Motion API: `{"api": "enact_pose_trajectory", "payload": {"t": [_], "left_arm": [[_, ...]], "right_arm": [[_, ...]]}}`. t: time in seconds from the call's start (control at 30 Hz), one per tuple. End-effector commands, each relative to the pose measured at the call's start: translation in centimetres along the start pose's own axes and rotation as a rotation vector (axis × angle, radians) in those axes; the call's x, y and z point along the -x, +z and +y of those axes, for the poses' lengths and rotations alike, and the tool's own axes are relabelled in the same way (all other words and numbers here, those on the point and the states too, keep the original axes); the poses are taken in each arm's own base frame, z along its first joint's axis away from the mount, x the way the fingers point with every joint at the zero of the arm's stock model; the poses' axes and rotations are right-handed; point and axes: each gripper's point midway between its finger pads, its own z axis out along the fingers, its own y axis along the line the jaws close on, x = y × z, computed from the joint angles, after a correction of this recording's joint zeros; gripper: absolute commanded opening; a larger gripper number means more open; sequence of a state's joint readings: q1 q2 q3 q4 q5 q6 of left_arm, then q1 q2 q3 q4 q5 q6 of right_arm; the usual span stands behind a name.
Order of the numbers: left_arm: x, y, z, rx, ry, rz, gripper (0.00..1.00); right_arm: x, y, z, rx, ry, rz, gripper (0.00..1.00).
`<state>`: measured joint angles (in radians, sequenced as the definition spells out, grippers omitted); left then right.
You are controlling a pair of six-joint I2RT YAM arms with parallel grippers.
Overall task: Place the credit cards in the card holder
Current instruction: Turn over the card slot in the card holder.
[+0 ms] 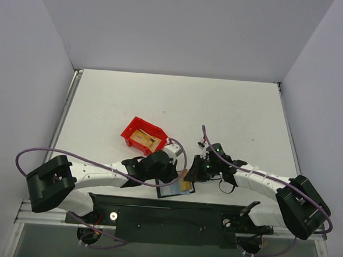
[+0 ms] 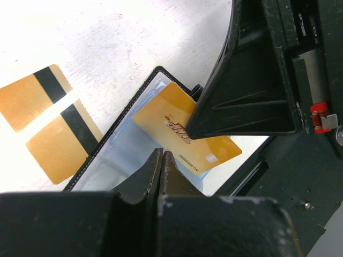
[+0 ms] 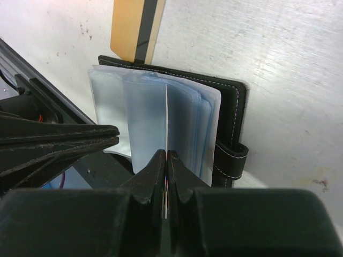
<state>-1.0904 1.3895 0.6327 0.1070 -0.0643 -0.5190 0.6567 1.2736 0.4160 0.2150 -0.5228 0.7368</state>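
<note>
wallet (image 1: 168,193) is lying open on the table (image 1: 231,109) right at the near edge, between the two arms, with the pale blue clear sleeves fanned up. in the right wrist view you can see the black cover (image 3: 231,107) with white stitching and its little strap loop.

right gripper (image 2: 190,131) is closed all the way on a gold card (image 2: 174,136), pinching it by one edge. the card sits over the open sleeves, not down in one. from the right wrist cam it's just a thin pale line (image 3: 166,118) running up from the fingertips, edge-on.

writing: the card has a slanted red logo in the middle and a tiny line of dark print along one long edge. both are too small and skewed for me to read.

left gripper (image 2: 162,156) is closed too, tips down at the sleeves just beside the card. can't tell if it's actually got a sleeve pinched or is only touching.

two more cards, gold with a dark stripe, lie flat on the table just beside the wallet: one (image 2: 32,96) and another (image 2: 61,142), side by side, not overlapping.

red bin (image 1: 129,129) sits further back, with something tan inside it.
</note>
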Motion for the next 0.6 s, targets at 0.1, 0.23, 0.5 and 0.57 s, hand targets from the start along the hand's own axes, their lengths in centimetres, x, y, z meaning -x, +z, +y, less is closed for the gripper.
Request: {"api": "enact_pose_trajectory", "payload": {"t": [0.1,0.23,0.5,0.57], "left_arm": [[1.6,-1.2,1.1,0.037,-0.022,-0.065,0.00],[2.1,-1.8,1.6,0.051,-0.031,-0.084,0.00],[2.5,-2.6,2.7,0.075,-0.052,-0.109,0.00],[2.8,-2.8,2.9,0.080,-0.059,-0.118,0.00]], "right_arm": [[1.1,0.3,2.9,0.084,-0.025,-0.006,0.00],[1.2,0.3,3.6,0.103,-0.030,-0.004,0.00],[1.2,0.5,4.2,0.128,-0.035,0.007,0.00],[1.2,0.6,4.5,0.135,-0.036,0.008,0.00]]}}
